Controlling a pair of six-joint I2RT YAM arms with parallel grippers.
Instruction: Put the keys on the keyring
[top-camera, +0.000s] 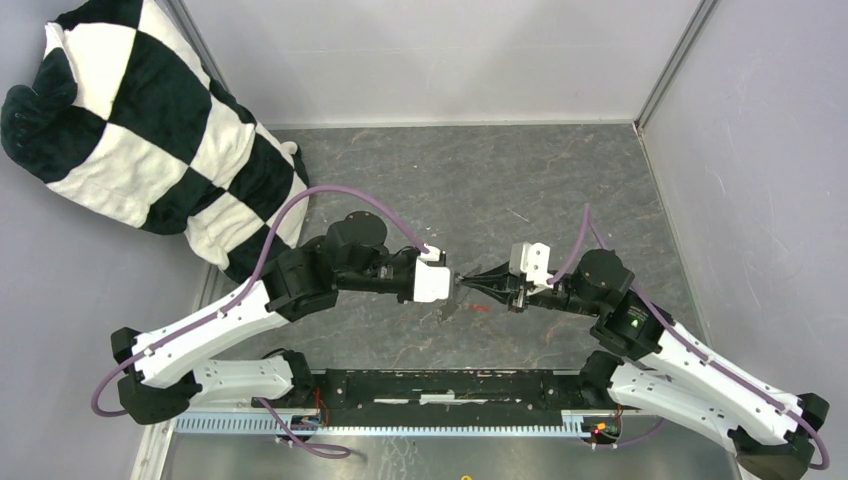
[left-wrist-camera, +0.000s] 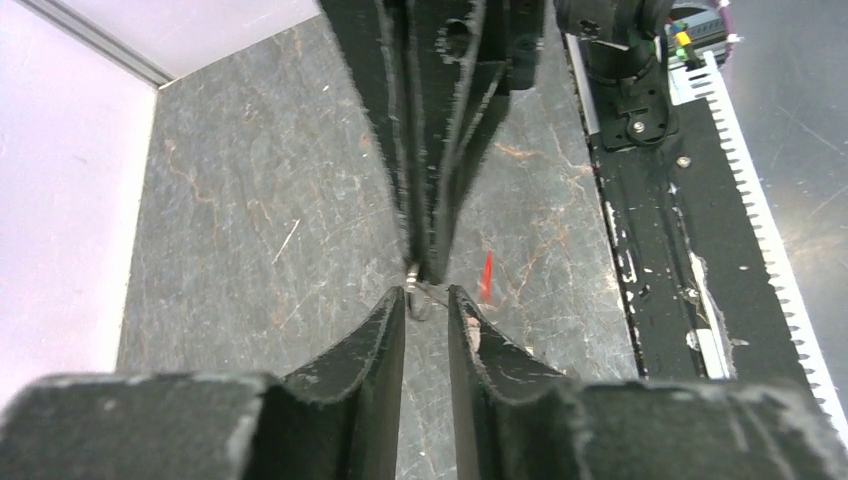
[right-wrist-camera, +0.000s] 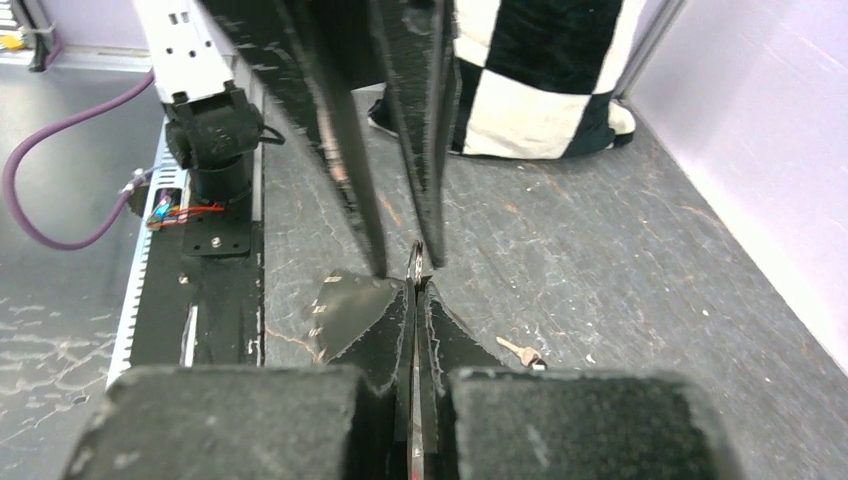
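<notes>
My two grippers meet tip to tip over the middle of the table. My right gripper (right-wrist-camera: 417, 285) is shut on the keyring (right-wrist-camera: 415, 262), a thin metal strip seen edge-on between its fingers, poking out at the tips. My left gripper (left-wrist-camera: 427, 293) is open by a narrow gap, its tips at the ring's end (left-wrist-camera: 414, 272), with nothing between the pads. A red tag (left-wrist-camera: 487, 277) lies on the table just toward the arm bases (top-camera: 480, 308). A small brass key (right-wrist-camera: 518, 349) lies on the table on the far side of my right fingers, its tag mostly hidden.
A black-and-white checkered cushion (top-camera: 150, 130) fills the back left corner. The black base rail (top-camera: 450, 385) runs along the near edge. Pale walls (top-camera: 760, 150) close in the back and right. A dark flat shape (right-wrist-camera: 350, 310) sits by my right gripper's finger; what it is does not show.
</notes>
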